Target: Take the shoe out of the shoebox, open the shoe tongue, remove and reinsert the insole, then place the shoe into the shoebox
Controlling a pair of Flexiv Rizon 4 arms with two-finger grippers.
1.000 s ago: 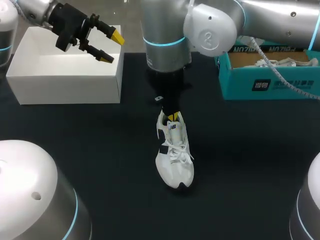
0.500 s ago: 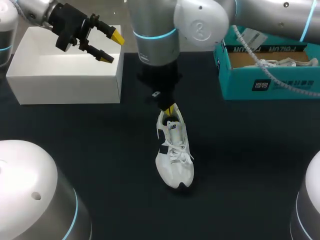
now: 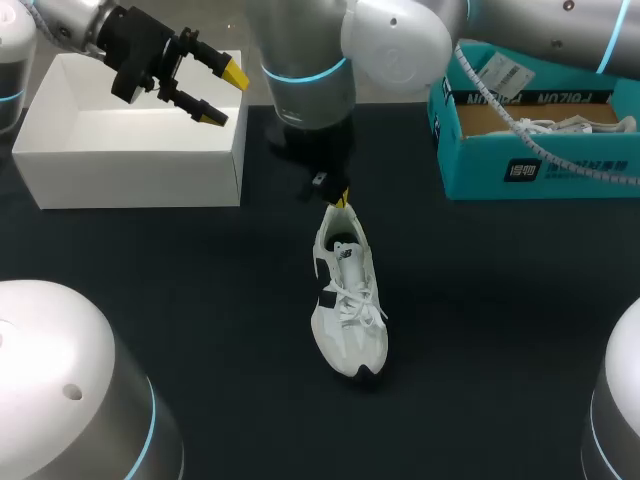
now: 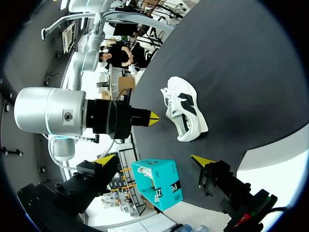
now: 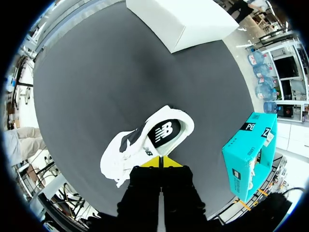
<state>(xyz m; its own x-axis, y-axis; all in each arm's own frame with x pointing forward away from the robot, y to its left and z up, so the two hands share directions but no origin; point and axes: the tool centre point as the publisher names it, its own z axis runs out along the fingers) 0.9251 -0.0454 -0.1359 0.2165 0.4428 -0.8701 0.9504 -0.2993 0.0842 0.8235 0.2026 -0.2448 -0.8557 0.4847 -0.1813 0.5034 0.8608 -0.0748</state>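
1. Currently, the white shoe (image 3: 348, 300) is sitting upright on the table (image 3: 480, 330), apart from the teal shoebox (image 3: 530, 165).
2. The right gripper (image 3: 341, 201) is hovering at its heel, fingers clenched on nothing.
3. The left gripper (image 3: 223, 95) is hanging spread over the white box (image 3: 130, 150).

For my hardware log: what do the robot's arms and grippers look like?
The left arm and right arm are rounded silver links with cyan rings. A white cable runs along the right arm. The left gripper and right gripper are black with yellow wedge tips.
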